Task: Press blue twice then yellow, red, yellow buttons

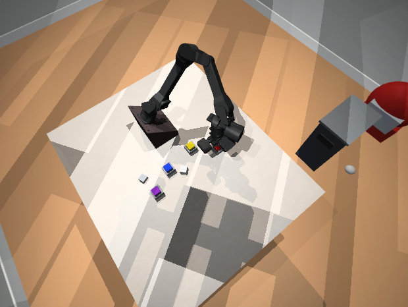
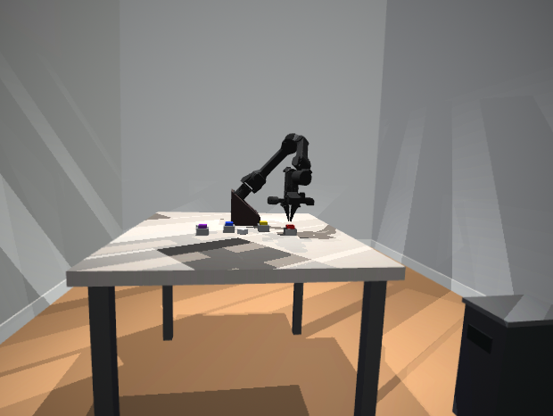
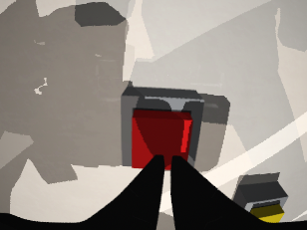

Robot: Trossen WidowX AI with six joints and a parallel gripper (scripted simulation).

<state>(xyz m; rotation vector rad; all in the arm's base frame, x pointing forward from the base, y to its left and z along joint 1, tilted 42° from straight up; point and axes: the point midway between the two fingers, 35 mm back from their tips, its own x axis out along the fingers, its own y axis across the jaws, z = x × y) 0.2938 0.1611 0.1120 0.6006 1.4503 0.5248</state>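
Note:
My gripper (image 2: 289,220) (image 3: 166,162) is shut and empty, pointing down. Its fingertips are just above the red button (image 1: 216,148) (image 2: 290,227) (image 3: 158,130), with a small gap below the tips in the exterior view. The red cap stands raised in its grey housing, partly hidden by the gripper body in the top view. The yellow button (image 1: 190,145) (image 2: 263,222) (image 3: 267,214) is beside it, nearer the arm's base. The blue button (image 1: 168,167) (image 2: 229,223) is farther off, past the yellow one. Both caps look raised.
A purple button (image 1: 156,190) (image 2: 202,226) lies beyond the blue one. A white block (image 1: 183,169) (image 2: 242,231) sits close beside the blue button. A second pale block (image 1: 143,178) lies near the purple and blue buttons. The arm's dark wedge base (image 1: 161,135) (image 2: 243,213) stands behind the buttons.

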